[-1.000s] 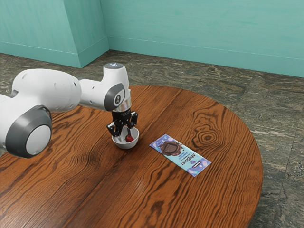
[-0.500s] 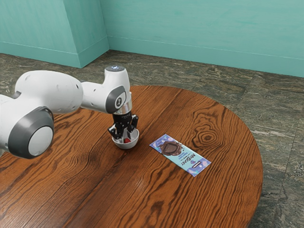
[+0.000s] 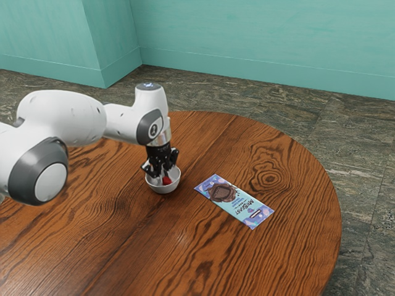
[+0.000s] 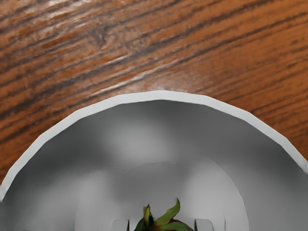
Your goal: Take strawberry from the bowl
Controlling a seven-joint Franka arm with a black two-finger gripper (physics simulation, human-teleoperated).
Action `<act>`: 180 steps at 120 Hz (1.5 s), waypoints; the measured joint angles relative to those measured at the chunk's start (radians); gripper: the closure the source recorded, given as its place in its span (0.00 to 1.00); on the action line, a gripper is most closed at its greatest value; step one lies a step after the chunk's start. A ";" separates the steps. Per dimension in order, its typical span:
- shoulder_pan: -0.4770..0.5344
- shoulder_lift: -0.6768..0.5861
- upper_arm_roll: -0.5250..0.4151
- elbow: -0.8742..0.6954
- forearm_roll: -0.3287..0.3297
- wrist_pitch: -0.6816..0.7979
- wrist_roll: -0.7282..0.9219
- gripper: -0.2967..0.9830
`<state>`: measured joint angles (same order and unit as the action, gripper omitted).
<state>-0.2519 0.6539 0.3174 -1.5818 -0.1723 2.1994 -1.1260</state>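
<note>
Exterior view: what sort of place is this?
An indoor room, possibly a home dining area, though the render doesn't settle its use. Signs: teal painted walls with baseboards, dark veined stone-look floor, round brown wood-grain table.

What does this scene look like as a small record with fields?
surface: round wooden table
container: white bowl, upright
target: red strawberry with green leaves, inside the bowl
gripper: black gripper, pointing down into the bowl, at the strawberry
other item: blue and purple packet, lying flat, toward the exterior view's right from the bowl
task state: strawberry not yet out
</note>
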 joint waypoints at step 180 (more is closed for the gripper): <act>-0.348 -0.165 0.010 -0.239 -0.002 0.037 -0.026 0.51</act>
<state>-0.5998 0.4887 0.3278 -1.8206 -0.1744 2.2364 -1.1522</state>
